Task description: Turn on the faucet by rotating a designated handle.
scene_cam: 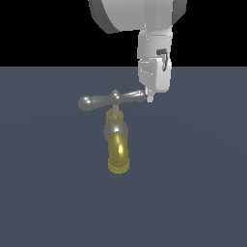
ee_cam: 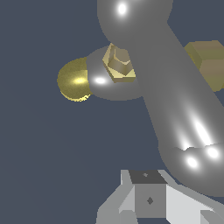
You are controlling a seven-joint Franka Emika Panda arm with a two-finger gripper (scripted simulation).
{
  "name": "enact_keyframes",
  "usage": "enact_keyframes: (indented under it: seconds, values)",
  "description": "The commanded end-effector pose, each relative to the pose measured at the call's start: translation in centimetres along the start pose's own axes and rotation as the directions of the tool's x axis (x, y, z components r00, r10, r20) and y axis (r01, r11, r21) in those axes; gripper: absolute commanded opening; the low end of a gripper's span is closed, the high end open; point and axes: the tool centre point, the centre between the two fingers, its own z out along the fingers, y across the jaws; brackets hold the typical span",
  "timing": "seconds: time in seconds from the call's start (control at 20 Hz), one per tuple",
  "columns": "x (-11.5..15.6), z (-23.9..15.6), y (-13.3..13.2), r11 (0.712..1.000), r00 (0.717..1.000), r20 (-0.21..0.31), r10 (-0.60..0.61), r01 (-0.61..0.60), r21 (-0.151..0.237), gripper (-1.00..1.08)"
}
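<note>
The faucet (scene_cam: 118, 154) stands on the floor with its brass-yellow curved spout pointing toward the exterior camera, below a grey collar (scene_cam: 116, 129). On top lies the handle (scene_cam: 101, 101), a shiny grey crossbar with a small brass knob (scene_cam: 115, 94) at its centre. My gripper (scene_cam: 149, 98) hangs at the bar's end on the exterior view's right, fingertips close together and touching or nearly touching that bulb. In the wrist view the handle (ee_cam: 175, 100) fills the frame close up, its rounded end just beside my gripper (ee_cam: 148, 192), with the spout (ee_cam: 74, 80) beyond. Nothing is held between the fingers.
A flat dark blue-grey floor (scene_cam: 193, 193) lies around the faucet. The arm's white wrist and link (scene_cam: 154, 48) come down from above on the exterior view's right of the faucet.
</note>
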Motion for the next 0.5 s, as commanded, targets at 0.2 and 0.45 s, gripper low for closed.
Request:
enact_keyframes:
  seconds: [0.2, 0.45]
  values:
    - [-0.6, 0.0, 1.0, 1.000, 1.000, 0.003, 0.008, -0.008, -0.001, -1.00]
    - [0.7, 0.0, 2.7, 1.000, 1.000, 0.003, 0.004, -0.004, -0.002, -1.00]
